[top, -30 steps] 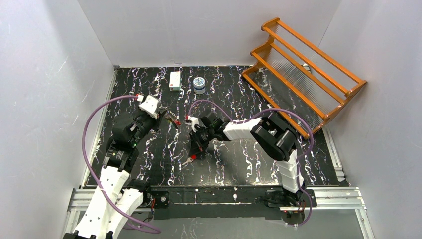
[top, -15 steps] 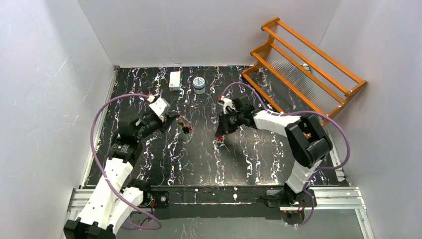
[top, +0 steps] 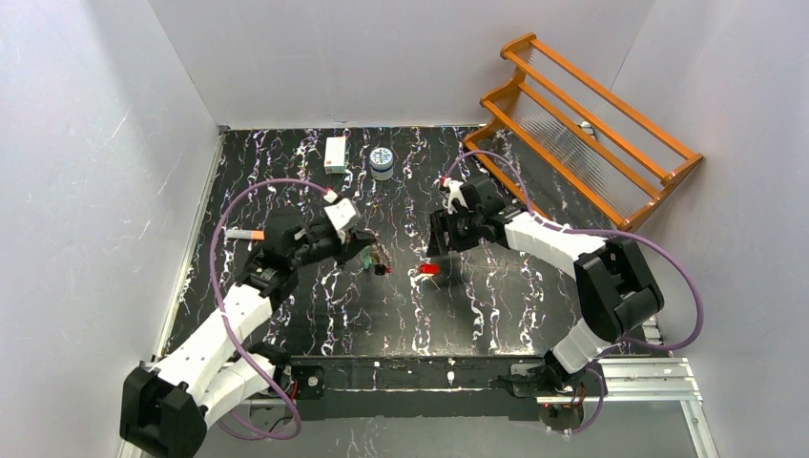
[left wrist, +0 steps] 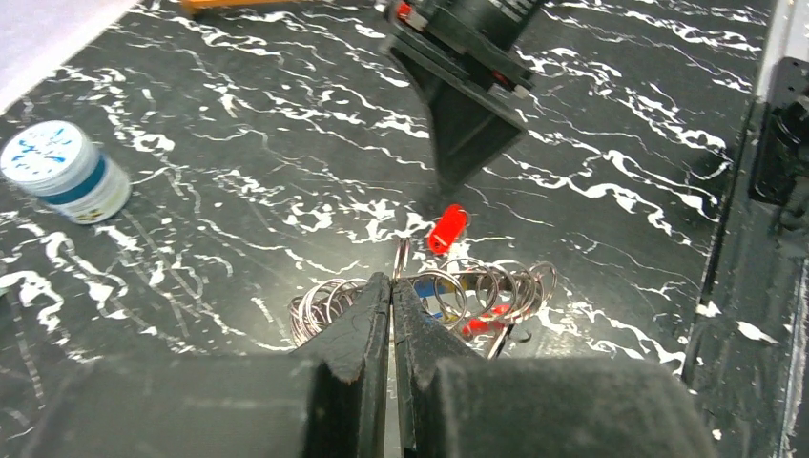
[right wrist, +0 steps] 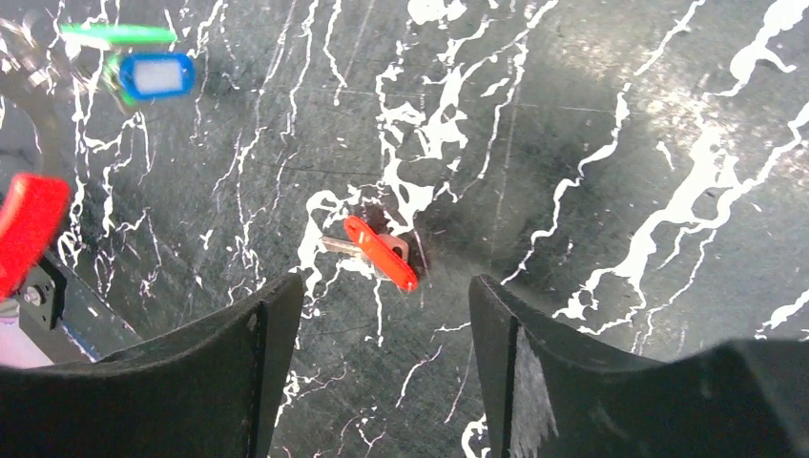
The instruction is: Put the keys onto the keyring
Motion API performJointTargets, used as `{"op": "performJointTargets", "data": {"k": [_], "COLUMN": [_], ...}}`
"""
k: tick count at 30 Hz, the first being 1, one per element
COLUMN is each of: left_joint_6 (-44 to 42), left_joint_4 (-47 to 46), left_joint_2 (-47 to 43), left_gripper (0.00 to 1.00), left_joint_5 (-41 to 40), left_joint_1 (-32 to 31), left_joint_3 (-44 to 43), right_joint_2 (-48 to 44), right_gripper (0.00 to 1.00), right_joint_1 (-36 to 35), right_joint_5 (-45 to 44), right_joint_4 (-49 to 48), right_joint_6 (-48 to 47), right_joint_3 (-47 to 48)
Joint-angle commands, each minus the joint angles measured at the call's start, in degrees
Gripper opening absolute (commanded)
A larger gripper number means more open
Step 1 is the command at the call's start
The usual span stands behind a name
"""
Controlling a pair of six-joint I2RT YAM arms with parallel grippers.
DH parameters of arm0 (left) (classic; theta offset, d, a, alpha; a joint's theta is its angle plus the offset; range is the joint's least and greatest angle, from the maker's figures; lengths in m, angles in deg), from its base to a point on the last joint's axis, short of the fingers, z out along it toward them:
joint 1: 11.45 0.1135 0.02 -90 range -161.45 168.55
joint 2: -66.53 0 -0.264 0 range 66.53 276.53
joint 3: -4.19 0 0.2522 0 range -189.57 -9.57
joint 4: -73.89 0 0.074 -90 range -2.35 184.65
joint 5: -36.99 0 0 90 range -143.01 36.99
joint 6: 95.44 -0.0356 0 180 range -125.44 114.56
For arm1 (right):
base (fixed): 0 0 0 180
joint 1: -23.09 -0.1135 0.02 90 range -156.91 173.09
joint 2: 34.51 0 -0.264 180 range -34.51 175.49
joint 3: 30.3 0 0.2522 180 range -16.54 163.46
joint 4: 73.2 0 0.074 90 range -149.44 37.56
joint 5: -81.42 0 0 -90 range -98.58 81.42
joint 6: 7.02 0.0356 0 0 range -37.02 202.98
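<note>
The left gripper (left wrist: 391, 286) is clamped on the keyring (left wrist: 474, 286) and holds it near the red-capped key (right wrist: 380, 251), likely to steady a ring for threading. The right gripper (right wrist: 382, 286) hovers directly above that key, jaws apart, placed to straddle it for pickup.

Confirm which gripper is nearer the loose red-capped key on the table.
Right. The right gripper hangs open just above the red-capped key, framed between its fingers. The left gripper, shut on the keyring, sits farther off to the key's left.
</note>
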Motion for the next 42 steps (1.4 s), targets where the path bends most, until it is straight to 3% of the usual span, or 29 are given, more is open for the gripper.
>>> {"op": "performJointTargets", "data": {"k": [1, 9, 17, 21, 25, 29, 34, 42], "left_joint_6": [-0.4, -1.4, 0.0, -0.3, -1.0, -1.8, -2.1, -2.0], "left_joint_4": [-3.3, -4.7, -7.7, -7.7, -7.5, -6.4, -4.9, -3.1], "left_joint_2": [2.4, 6.5, 8.7, 8.3, 7.0, 5.8, 4.1, -0.3], "left_gripper": [0.00, 0.00, 0.00, 0.00, 0.00, 0.00, 0.00, 0.00], "left_joint_5": [-2.6, -5.5, -8.8, -10.8, -12.0, -13.7, -17.6, -24.8], "left_joint_1": [-4.9, -10.0, -13.8, -14.6, -14.8, -14.8, -14.8, -14.8], "left_joint_3": [0.2, 1.0, 1.8, 2.3, 3.1, 3.4, 3.9, 5.6], "right_joint_2": [-1.7, -0.3, 7.5, 11.6, 12.7, 11.6, 7.5, -4.5], "right_gripper": [0.70, 0.58, 0.54, 0.40, 0.12, 0.03, 0.07, 0.64], "right_joint_1": [1.8, 4.5, 5.2, 4.9, 4.5, 1.1, -4.4, -4.2], "right_joint_5": [-0.3, 5.8, 16.0, 19.8, 18.7, 11.0, -2.9, -8.8], "right_joint_4": [1.3, -1.6, -8.8, -11.9, -11.0, -3.1, 3.3, -1.8], "right_joint_6": [2.0, 4.5, 8.6, 10.7, 10.5, 4.5, -2.3, -1.1], "right_joint_3": [-2.2, -6.2, -7.2, -5.8, -1.6, 5.5, 7.9, -0.6]}}
